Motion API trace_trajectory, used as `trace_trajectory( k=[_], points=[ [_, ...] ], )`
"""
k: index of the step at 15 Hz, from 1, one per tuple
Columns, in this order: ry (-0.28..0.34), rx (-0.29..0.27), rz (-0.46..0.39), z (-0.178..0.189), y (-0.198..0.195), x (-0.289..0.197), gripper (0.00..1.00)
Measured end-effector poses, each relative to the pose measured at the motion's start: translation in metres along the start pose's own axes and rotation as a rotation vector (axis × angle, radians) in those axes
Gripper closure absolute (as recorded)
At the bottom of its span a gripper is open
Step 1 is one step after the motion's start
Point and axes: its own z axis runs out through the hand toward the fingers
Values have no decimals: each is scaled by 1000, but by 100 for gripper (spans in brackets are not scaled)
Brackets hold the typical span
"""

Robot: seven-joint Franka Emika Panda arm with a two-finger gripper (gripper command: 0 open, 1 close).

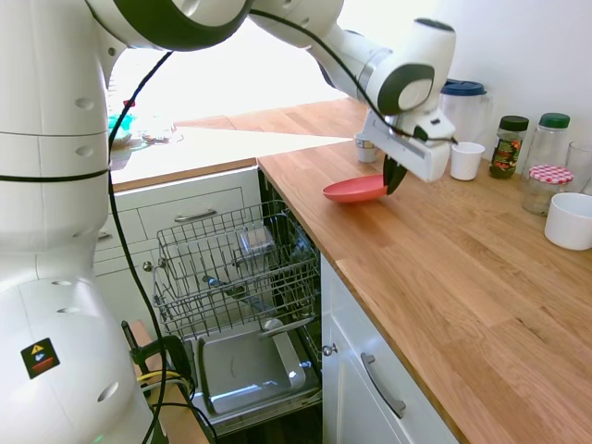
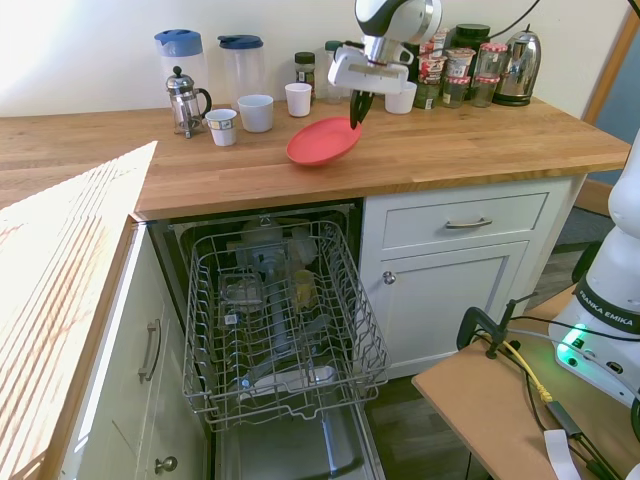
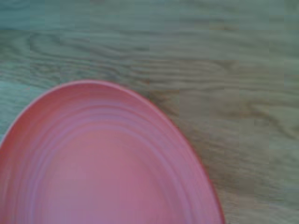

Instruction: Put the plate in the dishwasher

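While my end effector (image 2: 356, 112) grips the plate (image 2: 323, 141) rim | dishwasher (image 2: 280, 320) rack lies below the table (image 2: 480, 150) edge, beyond the plate's free side.

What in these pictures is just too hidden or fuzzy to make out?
- Jar labels: second exterior view, too small to read.
- Plate: wrist view, blurred and cut off by the bottom edge.
- Items in the dishwasher rack: both exterior views, a tangle behind the wires; not identifiable.
- Gripper: its jaws close on the plate's rim, but the contact itself is hidden behind them.
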Motion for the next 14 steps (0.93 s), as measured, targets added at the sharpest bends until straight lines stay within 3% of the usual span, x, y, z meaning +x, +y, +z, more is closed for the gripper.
trace_trajectory(
  k=[3, 6, 9, 11, 14],
  points=[
    [108, -116, -111, -36, -54, -57, 100],
    [222, -193, -279, -31, -115, -181, 100],
    [374, -265, -419, -27, -135, -294, 100],
    [476, -317, -498, -4, -130, -364, 100],
    [607, -396, -650, 76, -95, -461, 100]
  ],
)
